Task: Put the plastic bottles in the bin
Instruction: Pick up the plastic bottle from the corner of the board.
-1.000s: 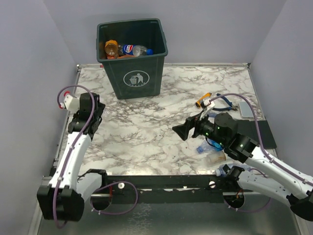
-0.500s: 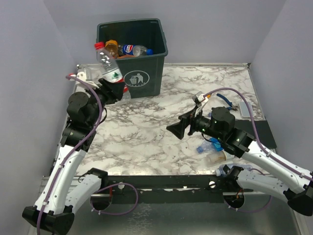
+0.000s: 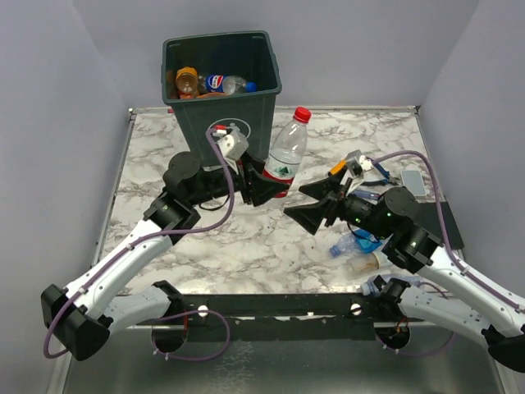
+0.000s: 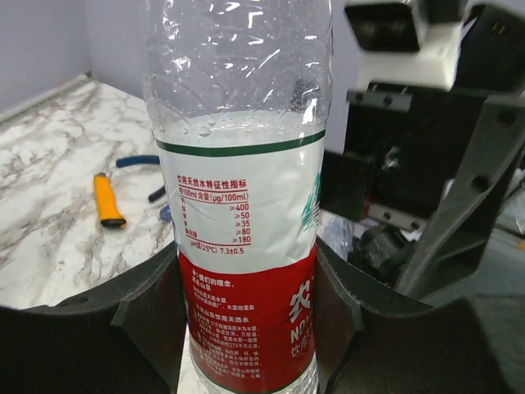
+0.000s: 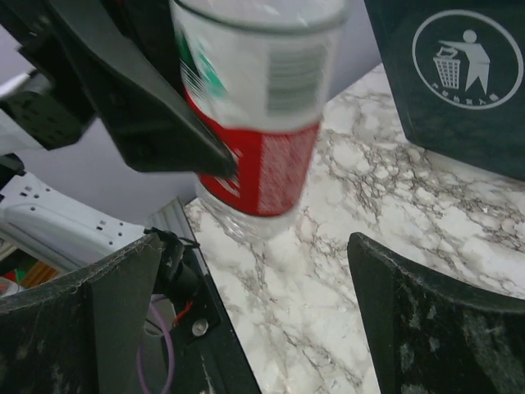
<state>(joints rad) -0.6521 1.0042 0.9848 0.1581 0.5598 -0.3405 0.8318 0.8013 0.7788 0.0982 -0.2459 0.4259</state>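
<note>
1. Clamped in the left gripper (image 3: 261, 187), jaws closed on either side of the red lower label: a clear plastic bottle with a red cap (image 3: 287, 156), upright with a slight lean, cap uppermost.
2. Held over the middle of the marble-patterned bench (image 3: 205, 238), off its surface in the right wrist view, near the front right corner of the tall dark green square plastic bin (image 3: 193, 123) but apart from it.
3. Standing at the far edge of the bench, left of centre, white litter symbol facing the arms; inside, several bottles with orange and blue labels (image 3: 209, 82).
4. Right gripper (image 3: 294, 203) spread wide with nothing between the jaws, pointed at the held bottle's lower part, just beside it, not touching.
5. Lying by the near right edge of the bench, under the right arm: a crushed blue-labelled bottle (image 3: 357, 242) and a tan-tinted bottle (image 3: 361, 264).
6. Toward the right edge, farther back: a small orange cylinder (image 3: 338, 168) and blue-handled pliers (image 3: 379, 172).
</note>
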